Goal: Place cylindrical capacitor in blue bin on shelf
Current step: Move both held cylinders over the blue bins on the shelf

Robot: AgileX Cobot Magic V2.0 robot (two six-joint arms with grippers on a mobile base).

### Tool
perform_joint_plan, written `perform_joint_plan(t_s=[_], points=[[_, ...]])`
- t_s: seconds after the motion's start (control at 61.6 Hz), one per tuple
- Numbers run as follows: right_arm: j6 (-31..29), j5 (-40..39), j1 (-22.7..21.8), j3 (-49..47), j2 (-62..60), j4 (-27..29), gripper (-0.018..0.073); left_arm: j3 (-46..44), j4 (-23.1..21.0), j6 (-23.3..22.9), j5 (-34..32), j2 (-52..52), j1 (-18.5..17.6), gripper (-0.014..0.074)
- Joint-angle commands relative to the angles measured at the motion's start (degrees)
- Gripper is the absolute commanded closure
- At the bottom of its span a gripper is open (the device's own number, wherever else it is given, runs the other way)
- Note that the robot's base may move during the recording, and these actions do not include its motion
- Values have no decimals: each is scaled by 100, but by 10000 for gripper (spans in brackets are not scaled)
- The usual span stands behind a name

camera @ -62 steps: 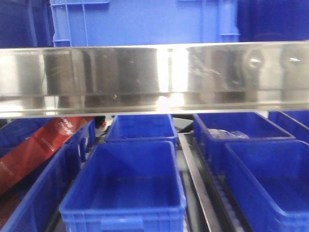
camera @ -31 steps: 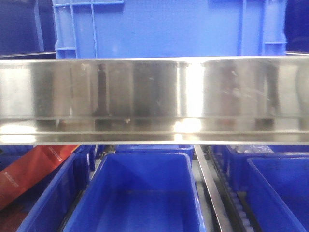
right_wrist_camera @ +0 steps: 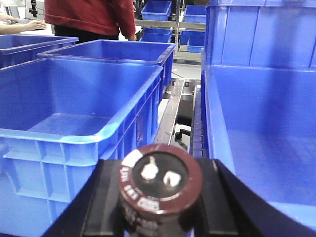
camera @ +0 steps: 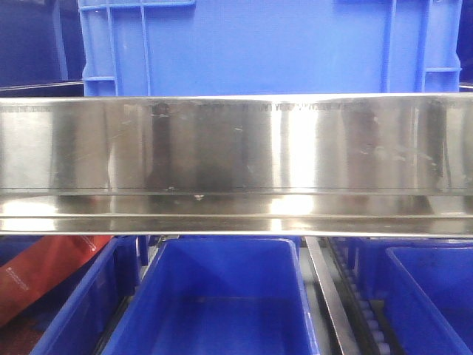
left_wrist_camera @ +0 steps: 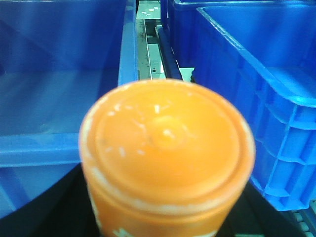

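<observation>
The cylindrical capacitor [right_wrist_camera: 159,180] is a dark brown stubby cylinder with two pale terminals on top. My right gripper [right_wrist_camera: 160,200] is shut on it, black fingers [right_wrist_camera: 106,197] on either side, between a blue bin on the left [right_wrist_camera: 74,98] and a blue bin on the right [right_wrist_camera: 266,128]. My left gripper [left_wrist_camera: 165,212] is shut on an orange cylinder [left_wrist_camera: 167,148] above the gap between two blue bins. The shelf's shiny steel rail [camera: 236,163] crosses the front view, with a blue bin above it [camera: 259,44] and one below it [camera: 229,296]. Neither gripper shows in the front view.
A red package [camera: 44,274] lies in the lower left bin. A steel divider rail [camera: 329,296] runs between the lower bins. A person in red [right_wrist_camera: 91,17] stands behind the bins at the far left. More blue bins [right_wrist_camera: 157,10] stand on racks behind.
The front view has closed in on the shelf. The steel rail now sits lower and larger in the frame. The rear lower bins have dropped out of sight behind it.
</observation>
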Motion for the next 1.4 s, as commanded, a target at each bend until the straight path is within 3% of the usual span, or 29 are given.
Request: perform_joint_plan(t_s=[0.0,1.202,1.38], points=[[-28,-136,13,-49,-19,-46,721,-35,-13,-27,-137,-20,-42,707],[-28,-136,13,-49,-19,-46,721,-35,-25,-27,-280,-20,-42,707],[-28,-136,13,-49,-19,-46,721,-476,-25,70,-341,262,-118,707]])
